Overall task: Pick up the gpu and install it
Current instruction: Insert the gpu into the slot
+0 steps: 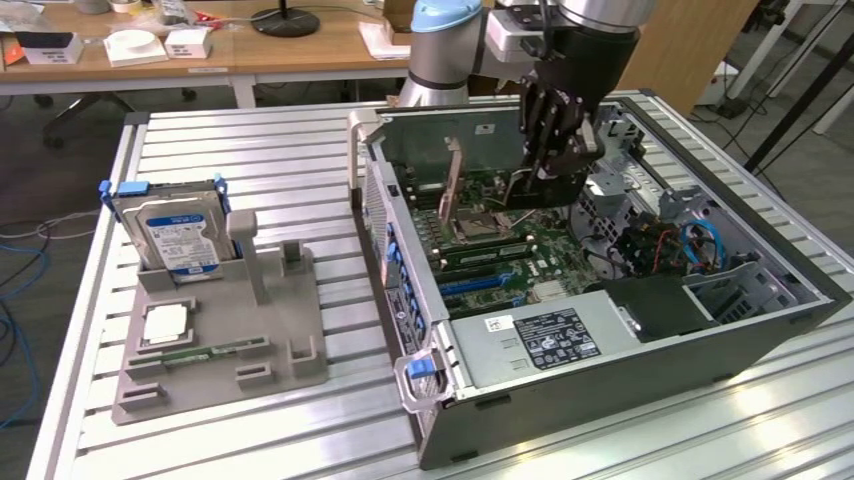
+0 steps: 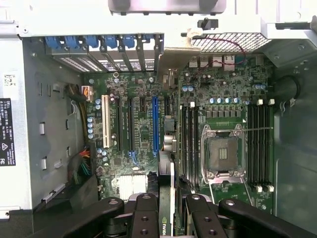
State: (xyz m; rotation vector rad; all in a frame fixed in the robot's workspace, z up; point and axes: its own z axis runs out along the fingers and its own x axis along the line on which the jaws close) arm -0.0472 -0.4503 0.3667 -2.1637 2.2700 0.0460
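My gripper (image 1: 543,180) reaches down into the open computer case (image 1: 781,300), over the motherboard (image 2: 141,144). It is opening around the gpu (image 2: 167,198), which stands on edge between the two black fingers (image 2: 143,213). The card runs from my gripper (image 2: 171,220) towards the rear slot openings, where its silver bracket (image 2: 172,58) sits. It lies beside the long blue slot (image 2: 155,124) and the memory slots (image 2: 190,139). I cannot tell whether its lower edge is seated in a slot. From outside, the gpu's bracket shows as a thin upright plate left of the fingers.
A grey fixture (image 1: 267,350) on the exterior view's left holds the blue-labelled hard drive (image 1: 171,235), a processor chip (image 1: 163,322) and a memory stick (image 1: 200,352). Inside the case are the processor socket (image 2: 222,153), a power supply (image 1: 561,340) and cables (image 1: 694,245). Case walls close in around the gripper.
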